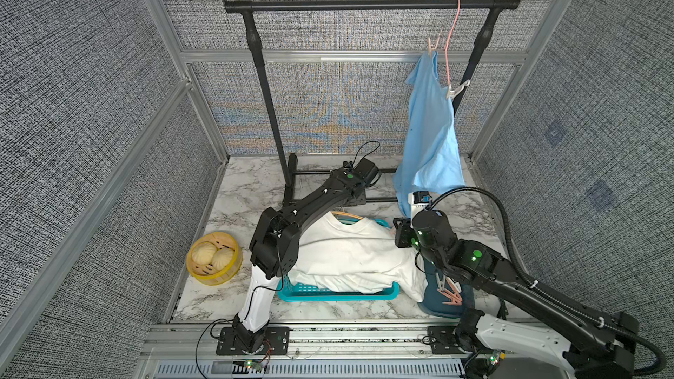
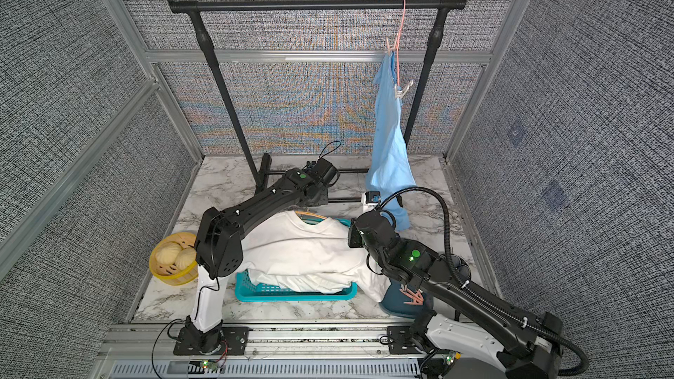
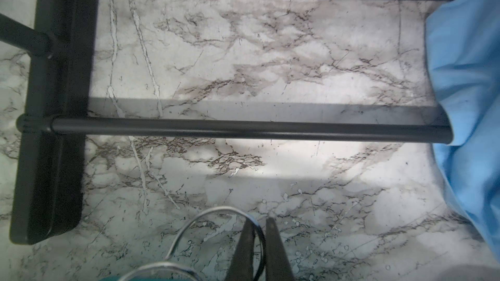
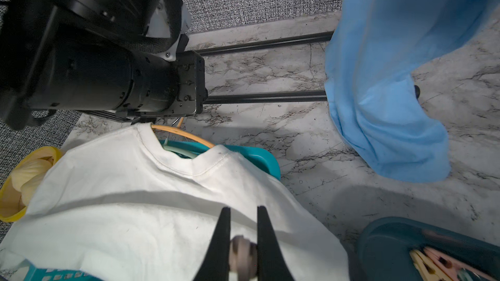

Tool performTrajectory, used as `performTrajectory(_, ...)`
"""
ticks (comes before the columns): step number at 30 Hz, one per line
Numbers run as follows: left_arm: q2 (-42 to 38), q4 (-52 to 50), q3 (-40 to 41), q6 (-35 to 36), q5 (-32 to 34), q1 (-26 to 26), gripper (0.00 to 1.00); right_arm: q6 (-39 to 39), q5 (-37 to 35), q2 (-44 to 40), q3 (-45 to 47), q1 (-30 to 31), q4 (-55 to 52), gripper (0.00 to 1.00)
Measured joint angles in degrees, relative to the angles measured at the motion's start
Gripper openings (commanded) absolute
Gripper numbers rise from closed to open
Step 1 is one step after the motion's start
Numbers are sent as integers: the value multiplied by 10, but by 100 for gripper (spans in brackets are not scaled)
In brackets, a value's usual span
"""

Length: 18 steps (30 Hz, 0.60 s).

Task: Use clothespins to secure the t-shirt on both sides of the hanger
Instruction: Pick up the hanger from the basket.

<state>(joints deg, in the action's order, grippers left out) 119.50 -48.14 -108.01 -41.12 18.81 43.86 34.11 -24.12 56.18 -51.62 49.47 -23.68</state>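
I find the left gripper (image 3: 258, 220) nipped shut on the hanger hook (image 3: 216, 210). The right gripper (image 4: 242, 209) pinches one pink clothespin (image 4: 242, 252) over the white t-shirt (image 4: 135, 198), which is draped on the basket (image 1: 328, 291). Other clothespins (image 4: 438, 260) lie in the tray (image 4: 392, 236).

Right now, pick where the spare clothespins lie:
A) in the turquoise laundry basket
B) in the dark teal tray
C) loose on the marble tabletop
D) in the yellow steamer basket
B: in the right wrist view the pink and beige clothespins lie piled inside the dark teal tray, which sits beside the white t-shirt.
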Motion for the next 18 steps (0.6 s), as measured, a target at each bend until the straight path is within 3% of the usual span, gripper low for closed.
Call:
performTrajectory(8, -64, 134, 98, 28, -47, -2, 4, 0, 0, -17, 10, 4, 3, 0)
performTrajectory(18, -132, 303, 182, 55, -172, -16, 0, 0, -3, -26, 11, 5, 7, 0)
